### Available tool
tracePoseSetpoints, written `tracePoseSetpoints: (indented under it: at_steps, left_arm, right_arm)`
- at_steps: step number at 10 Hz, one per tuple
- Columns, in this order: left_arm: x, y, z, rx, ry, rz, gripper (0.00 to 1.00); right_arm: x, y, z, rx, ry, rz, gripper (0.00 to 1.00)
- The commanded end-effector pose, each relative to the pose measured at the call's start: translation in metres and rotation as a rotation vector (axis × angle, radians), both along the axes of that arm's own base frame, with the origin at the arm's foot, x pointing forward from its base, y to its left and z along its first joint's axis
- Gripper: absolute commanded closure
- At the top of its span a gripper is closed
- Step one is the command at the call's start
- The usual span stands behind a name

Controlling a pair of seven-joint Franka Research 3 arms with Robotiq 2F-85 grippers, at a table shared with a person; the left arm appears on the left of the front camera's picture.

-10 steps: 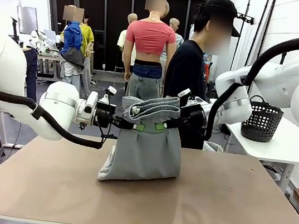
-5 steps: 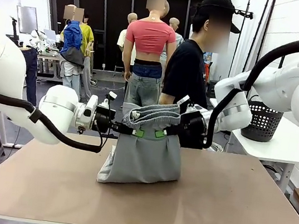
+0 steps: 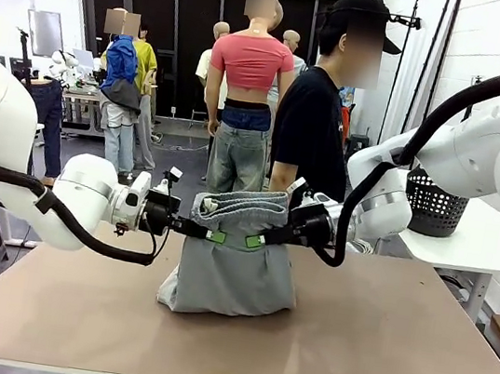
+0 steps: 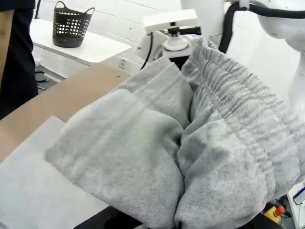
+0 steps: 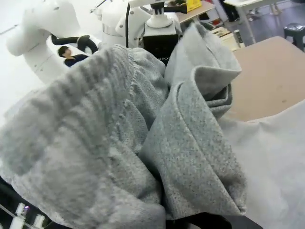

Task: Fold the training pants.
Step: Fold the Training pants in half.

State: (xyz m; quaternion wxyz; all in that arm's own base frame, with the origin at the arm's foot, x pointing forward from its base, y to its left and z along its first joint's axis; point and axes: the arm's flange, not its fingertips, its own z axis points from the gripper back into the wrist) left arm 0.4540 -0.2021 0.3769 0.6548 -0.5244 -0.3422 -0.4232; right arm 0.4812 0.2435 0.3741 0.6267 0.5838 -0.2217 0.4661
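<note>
The light grey training pants (image 3: 229, 273) hang in a folded bundle over the middle of the brown table (image 3: 377, 347), their lower end resting on it. My left gripper (image 3: 214, 235) is shut on the pants' upper left edge, and my right gripper (image 3: 256, 241) is shut on the upper right edge, both with green pads showing. The gathered waistband (image 3: 242, 207) drapes over the top between them. In the left wrist view the bunched pants (image 4: 190, 138) fill the foreground with the right arm's wrist (image 4: 174, 33) behind. The right wrist view shows the pants (image 5: 143, 143) close up and the left arm's wrist (image 5: 159, 36) beyond.
A person in a black shirt (image 3: 315, 131) stands at the far side of the table, just behind the pants. A black mesh basket (image 3: 434, 203) sits on a white side table (image 3: 477, 244) at the right. The brown tabletop reaches to the near edge in front.
Both grippers have come down and slightly toward the near side with the pants, so more fabric now rests on the table. The person stands in about the same spot.
</note>
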Motion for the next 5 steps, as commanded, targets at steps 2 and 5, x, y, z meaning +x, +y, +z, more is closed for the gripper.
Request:
tracePoseSetpoints:
  at_steps: [2, 5]
  left_arm:
    - [0.041, 0.017, -0.002, -0.01, -0.03, 0.101, 1.0]
    - [0.067, -0.011, -0.005, 0.078, 0.02, 0.146, 1.0]
  right_arm:
    - [0.003, -0.016, -0.018, -0.019, -0.02, -0.083, 1.0]
    - [0.061, -0.022, -0.035, -0.008, 0.139, -0.075, 1.0]
